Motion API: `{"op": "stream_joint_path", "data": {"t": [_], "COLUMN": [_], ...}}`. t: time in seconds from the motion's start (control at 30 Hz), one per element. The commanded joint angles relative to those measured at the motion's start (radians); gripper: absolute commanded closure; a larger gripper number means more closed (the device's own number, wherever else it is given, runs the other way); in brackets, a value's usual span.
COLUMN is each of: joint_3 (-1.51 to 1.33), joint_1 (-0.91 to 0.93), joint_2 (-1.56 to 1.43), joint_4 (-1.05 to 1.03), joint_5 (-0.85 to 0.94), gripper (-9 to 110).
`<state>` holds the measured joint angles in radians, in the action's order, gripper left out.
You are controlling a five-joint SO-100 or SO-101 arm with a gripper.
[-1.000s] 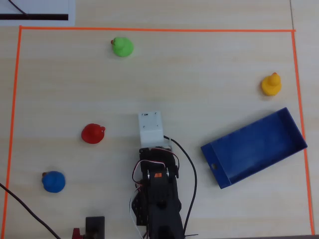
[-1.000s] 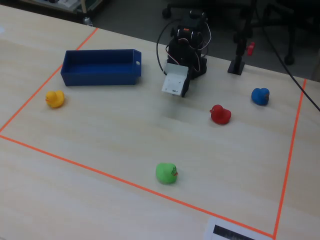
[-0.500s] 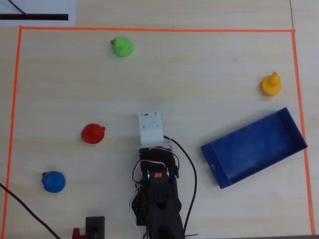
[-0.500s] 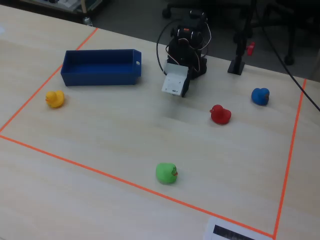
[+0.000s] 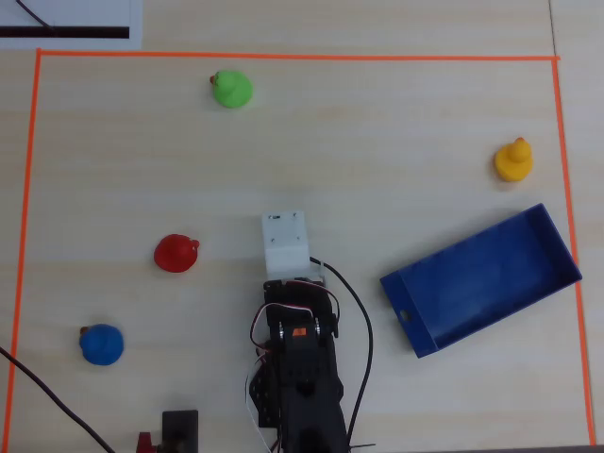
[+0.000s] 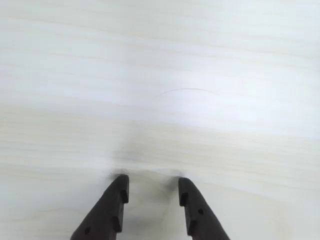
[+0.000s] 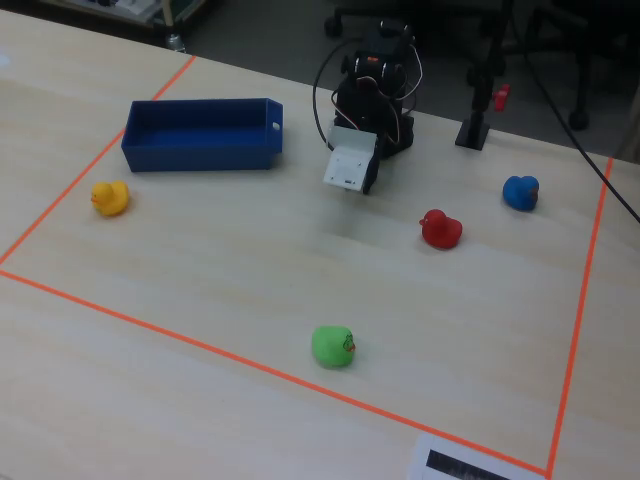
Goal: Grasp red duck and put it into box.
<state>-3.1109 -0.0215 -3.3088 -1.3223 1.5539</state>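
Observation:
The red duck [image 5: 176,253] sits on the pale wood table, left of the arm in the overhead view and right of it in the fixed view [image 7: 440,229]. The dark-blue box [image 5: 481,280] lies empty to the arm's right in the overhead view and at the far left in the fixed view [image 7: 200,140]. My gripper [image 6: 151,181] points down at bare table, jaws apart and empty. From above it is hidden under the white wrist housing [image 5: 285,243]. No duck shows in the wrist view.
A blue duck [image 5: 101,344] sits near the red one, a green duck [image 5: 230,89] at the far side, and a yellow duck [image 5: 513,160] beyond the box. Orange tape [image 5: 28,189] frames the work area. A black stand [image 5: 179,429] and cables sit by the arm base.

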Motion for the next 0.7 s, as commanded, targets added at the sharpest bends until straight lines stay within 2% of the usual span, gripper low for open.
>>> {"op": "stream_joint_path", "data": {"t": [0.0, 0.07, 0.17, 0.23, 0.33, 0.43, 0.57, 0.67], "joint_3": [0.000, 0.000, 0.000, 0.000, 0.021, 0.123, 0.314, 0.457], "joint_1": [-0.005, -0.005, -0.005, -0.023, -0.048, -0.106, -0.245, -0.347], "joint_2": [-0.003, -0.003, -0.003, -0.003, 0.077, 0.256, 0.446, 0.566], "joint_4": [-0.020, -0.020, -0.020, -0.023, 0.052, 0.152, 0.179, 0.239], "joint_5": [0.000, 0.000, 0.008, 0.077, 0.164, 0.164, 0.133, 0.095], "gripper": [91, 91, 100, 100, 95, 91, 86, 86]}}
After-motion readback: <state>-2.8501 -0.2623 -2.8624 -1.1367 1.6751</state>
